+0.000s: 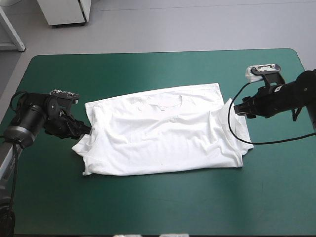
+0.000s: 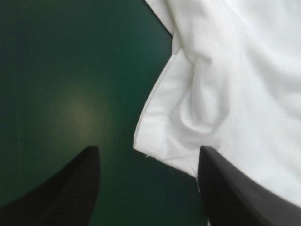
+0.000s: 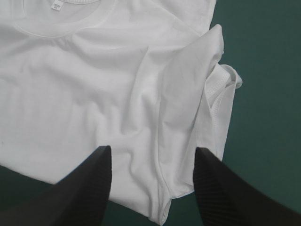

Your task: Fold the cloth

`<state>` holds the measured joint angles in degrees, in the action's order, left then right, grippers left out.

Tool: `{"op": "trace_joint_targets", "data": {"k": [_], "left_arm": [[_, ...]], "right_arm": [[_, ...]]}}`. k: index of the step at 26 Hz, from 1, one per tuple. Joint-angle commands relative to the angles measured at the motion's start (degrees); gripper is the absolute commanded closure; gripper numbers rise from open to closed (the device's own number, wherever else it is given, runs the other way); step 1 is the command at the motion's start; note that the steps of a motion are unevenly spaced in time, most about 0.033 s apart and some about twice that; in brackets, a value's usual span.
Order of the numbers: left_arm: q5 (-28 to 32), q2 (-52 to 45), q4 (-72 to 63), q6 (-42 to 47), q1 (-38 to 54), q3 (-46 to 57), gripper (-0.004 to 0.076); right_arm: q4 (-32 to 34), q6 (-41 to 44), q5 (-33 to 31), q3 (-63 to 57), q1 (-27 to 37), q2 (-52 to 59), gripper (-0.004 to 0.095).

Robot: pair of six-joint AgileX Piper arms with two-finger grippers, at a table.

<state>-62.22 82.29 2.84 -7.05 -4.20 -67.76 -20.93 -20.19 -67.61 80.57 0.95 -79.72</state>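
Teal-green table cover (image 1: 163, 207) fills the lower part of the high view; above it, at the frame's centre, the white short-sleeved T-shirt of thin fabric (image 1: 163, 131) lies spread nearly flat, collar toward the far edge, both sleeves rumpled. At centre-left the black fin-fingered left gripper (image 1: 85, 129) and at centre-right the right gripper (image 1: 238, 109) both stand released and empty, each with the shirt's side edge well below its parted fingers; the step looks like lining up the first grasp, and next each must settle onto its sleeve and pinch cleanly before folding.
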Motion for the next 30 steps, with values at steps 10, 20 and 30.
{"op": "trace_joint_targets", "data": {"k": [10,20,30], "left_arm": [[3.74,3.09,1.19,1.53,0.16,3.31,0.0271],[5.99,9.48,1.50,1.53,0.16,3.31,0.0271],[5.47,12.15,-0.95,1.53,0.16,3.31,0.0684]], "right_arm": [[-0.92,-0.83,1.82,1.85,0.35,2.03,0.0401],[-0.92,-0.83,2.80,1.85,0.35,2.03,0.0401],[-1.02,-0.83,2.92,1.85,0.35,2.03,0.0412]]}}
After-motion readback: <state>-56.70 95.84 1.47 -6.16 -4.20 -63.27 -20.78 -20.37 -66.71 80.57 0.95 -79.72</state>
